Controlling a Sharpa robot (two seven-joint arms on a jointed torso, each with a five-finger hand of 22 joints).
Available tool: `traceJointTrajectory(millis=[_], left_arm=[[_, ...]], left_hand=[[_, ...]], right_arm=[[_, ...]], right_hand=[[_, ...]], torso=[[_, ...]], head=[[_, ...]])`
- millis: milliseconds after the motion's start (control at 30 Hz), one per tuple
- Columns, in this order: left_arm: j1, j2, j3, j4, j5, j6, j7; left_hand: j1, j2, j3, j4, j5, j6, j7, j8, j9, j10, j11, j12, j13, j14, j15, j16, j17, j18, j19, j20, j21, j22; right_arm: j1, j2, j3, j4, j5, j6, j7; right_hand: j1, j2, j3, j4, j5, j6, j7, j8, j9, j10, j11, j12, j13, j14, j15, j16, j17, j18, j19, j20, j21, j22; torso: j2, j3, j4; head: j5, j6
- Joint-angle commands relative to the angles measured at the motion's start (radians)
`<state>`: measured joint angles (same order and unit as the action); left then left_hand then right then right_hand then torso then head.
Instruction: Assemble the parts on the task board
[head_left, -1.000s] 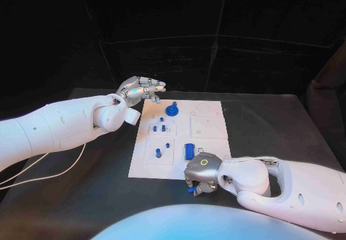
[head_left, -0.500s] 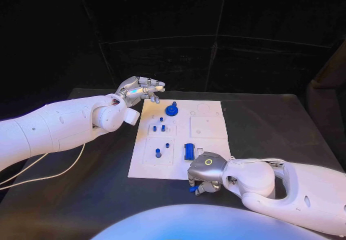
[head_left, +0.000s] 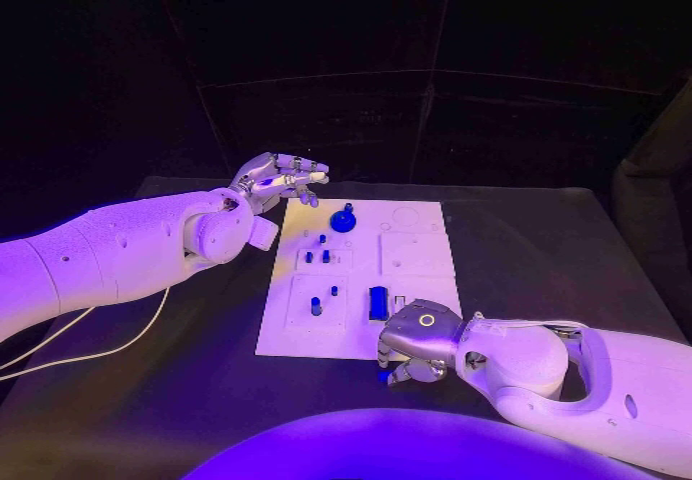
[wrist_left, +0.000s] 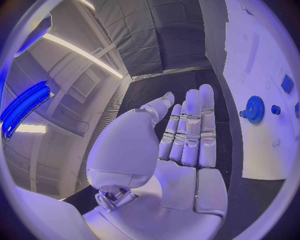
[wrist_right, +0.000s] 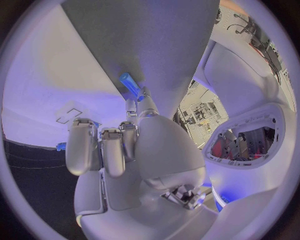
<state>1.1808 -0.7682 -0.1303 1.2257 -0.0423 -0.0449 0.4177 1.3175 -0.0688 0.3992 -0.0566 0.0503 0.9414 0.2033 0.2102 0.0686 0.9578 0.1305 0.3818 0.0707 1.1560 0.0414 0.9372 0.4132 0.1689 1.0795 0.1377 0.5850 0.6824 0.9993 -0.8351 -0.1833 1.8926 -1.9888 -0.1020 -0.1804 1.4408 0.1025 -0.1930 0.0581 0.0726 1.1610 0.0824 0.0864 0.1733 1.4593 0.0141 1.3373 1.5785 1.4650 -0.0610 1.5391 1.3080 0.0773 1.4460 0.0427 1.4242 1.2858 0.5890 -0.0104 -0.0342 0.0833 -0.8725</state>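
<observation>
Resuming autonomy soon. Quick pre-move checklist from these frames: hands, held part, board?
1. Right hand holding a part: ok, a small blue peg sits at its fingertips.
2. Peg clear of the task board: ok, the hand holds it raised, just past the board's near edge.
3. Left hand free: ok, fingers apart, holding nothing, raised by the board's far left corner.
4. Blue gear on board: ok, far end.
5. Blue block near the right hand: ok, apart from it.

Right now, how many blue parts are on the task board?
8: a gear and a small peg beside it at the far end, three small pegs nearer, two pegs left of a block. The right hand, holding another peg, may hide more.
</observation>
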Motion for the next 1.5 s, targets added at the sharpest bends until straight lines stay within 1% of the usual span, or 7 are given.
traceJointTrajectory(millis=[33,400,633,800,867,1067,1500], left_arm=[[0.002,-0.001,0.001,0.002,0.003,0.008,0.006],[0.002,-0.001,0.001,0.000,0.003,0.008,0.005],[0.002,0.000,0.001,-0.002,0.003,0.007,0.005],[0.002,0.003,0.001,-0.005,0.003,0.008,0.005],[0.002,0.004,0.001,-0.006,0.003,0.008,0.005],[0.002,0.006,0.001,-0.007,0.003,0.009,0.004],[0.002,0.005,0.001,-0.007,0.003,0.011,0.002]], left_hand=[[0.002,0.003,0.000,-0.005,0.006,-0.007,-0.001,0.004,0.001,-0.009,0.000,0.004,-0.001,-0.008,0.002,0.004,-0.001,0.014,0.000,0.005,-0.007,-0.001],[0.002,0.003,0.000,-0.005,0.006,-0.007,-0.001,0.004,0.001,-0.009,0.000,0.004,-0.001,-0.008,0.002,0.004,-0.001,0.014,0.000,0.005,-0.007,-0.001],[0.002,0.003,0.000,-0.005,0.006,-0.007,-0.001,0.004,0.001,-0.009,0.000,0.004,-0.001,-0.008,0.002,0.004,-0.001,0.014,0.000,0.005,-0.007,-0.001],[0.002,0.003,0.000,-0.005,0.006,-0.007,-0.001,0.004,0.001,-0.009,0.000,0.004,-0.001,-0.008,0.002,0.004,-0.001,0.014,0.000,0.005,-0.007,-0.001],[0.002,0.003,0.000,-0.005,0.006,-0.007,-0.001,0.004,0.001,-0.009,0.000,0.004,-0.001,-0.008,0.002,0.004,-0.001,0.014,0.000,0.005,-0.007,-0.001],[0.002,0.003,0.000,-0.005,0.006,-0.007,-0.001,0.004,0.001,-0.009,0.000,0.004,-0.001,-0.008,0.002,0.004,-0.001,0.014,0.000,0.005,-0.007,-0.001],[0.003,0.003,-0.001,-0.006,0.006,-0.008,0.000,0.005,0.001,-0.011,0.001,0.006,-0.002,-0.008,0.002,0.004,-0.002,0.013,0.000,0.005,-0.007,-0.001]], right_arm=[[0.001,-0.015,0.000,0.009,0.054,-0.101,0.045],[0.002,-0.059,0.000,0.021,0.136,-0.084,0.056],[0.003,-0.070,0.000,0.013,0.136,0.025,0.047],[0.003,-0.067,0.000,0.000,0.108,0.055,0.053],[0.003,-0.067,0.000,-0.004,0.103,0.053,0.064],[0.003,-0.068,0.000,-0.013,0.091,0.028,0.078],[0.003,-0.053,0.000,-0.016,0.077,0.005,0.074]], right_hand=[[0.029,0.008,0.015,0.011,-0.004,0.008,-0.001,-0.006,-0.003,0.027,-0.014,0.001,-0.146,0.094,-0.005,0.004,0.212,-0.019,0.005,-0.001,0.007,0.003],[0.040,-0.039,0.077,0.064,0.001,0.014,0.001,-0.013,-0.013,0.027,-0.012,0.000,-0.147,0.094,-0.005,0.003,0.212,-0.020,0.007,-0.001,0.009,0.008],[0.044,-0.075,0.058,0.069,0.123,-0.027,0.019,-0.025,-0.030,0.017,0.002,-0.018,-0.157,0.093,0.006,0.000,0.206,-0.019,0.002,0.008,0.005,0.002],[0.086,-0.097,0.083,0.073,0.512,-0.085,0.039,-0.023,-0.058,-0.011,0.016,-0.056,-0.177,0.093,0.018,0.001,0.208,-0.017,-0.004,0.019,0.000,-0.004],[0.107,-0.110,0.125,0.077,0.601,-0.089,0.045,-0.022,-0.065,-0.021,0.018,-0.066,-0.182,0.094,0.021,0.004,0.213,-0.017,-0.004,0.021,0.002,-0.002],[0.085,-0.260,0.453,0.162,0.590,-0.077,0.051,-0.020,-0.094,-0.019,0.017,-0.058,-0.186,0.095,0.021,0.006,0.219,-0.019,-0.005,0.029,0.008,0.007],[0.022,-0.305,0.486,0.170,0.453,-0.063,0.042,-0.016,-0.095,-0.008,0.021,-0.045,-0.184,0.095,0.024,0.007,0.220,-0.019,-0.001,0.027,0.011,0.013]], torso=[[0.000,-0.0002,0.0008],[0.000,-0.0003,-0.0002],[0.000,-0.0011,-0.0001],[0.000,0.0007,-0.0009],[0.000,0.0012,-0.0002],[0.001,0.0010,0.0014],[0.001,0.0009,-0.0018]], head=[[-0.001,0.000],[-0.003,0.000],[-0.007,0.000],[-0.006,0.000],[-0.006,0.000],[-0.006,0.000],[-0.003,0.000]])
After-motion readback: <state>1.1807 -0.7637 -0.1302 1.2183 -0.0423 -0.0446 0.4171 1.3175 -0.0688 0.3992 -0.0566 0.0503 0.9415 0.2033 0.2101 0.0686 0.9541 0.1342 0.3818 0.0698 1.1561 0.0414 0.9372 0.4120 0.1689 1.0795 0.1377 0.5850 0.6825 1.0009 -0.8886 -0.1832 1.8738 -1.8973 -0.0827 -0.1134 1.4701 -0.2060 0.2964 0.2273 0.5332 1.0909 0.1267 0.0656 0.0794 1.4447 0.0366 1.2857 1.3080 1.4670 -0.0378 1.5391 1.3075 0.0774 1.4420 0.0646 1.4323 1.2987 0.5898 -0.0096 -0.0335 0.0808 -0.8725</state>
